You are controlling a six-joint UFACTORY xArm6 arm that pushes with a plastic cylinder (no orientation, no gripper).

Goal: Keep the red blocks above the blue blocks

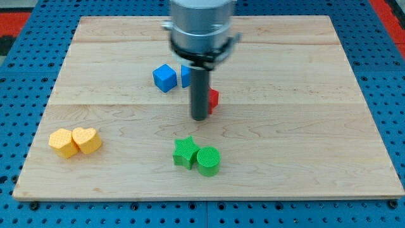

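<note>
Crowding my tip (pixel 199 118): red block (pixel 213 99) behind, blue cube (pixel 164 78) upper left; no hand shows.

pale wood board (pixel 304 145), visible grain; matt plastic-looking blocks; dark rod.

Light wooden board (pixel 316 76) on blue pegboard (pixel 19 76). Yellow hexagon block (pixel 63 143) touching yellow heart block (pixel 87 140), lower left. Green star block (pixel 185 152) touching green cylinder block (pixel 208 161), bottom centre.

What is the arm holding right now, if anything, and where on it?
Nothing is held. My tip only pushes; it stands just left of the red block, partly hiding it. Contact cannot be told.
</note>
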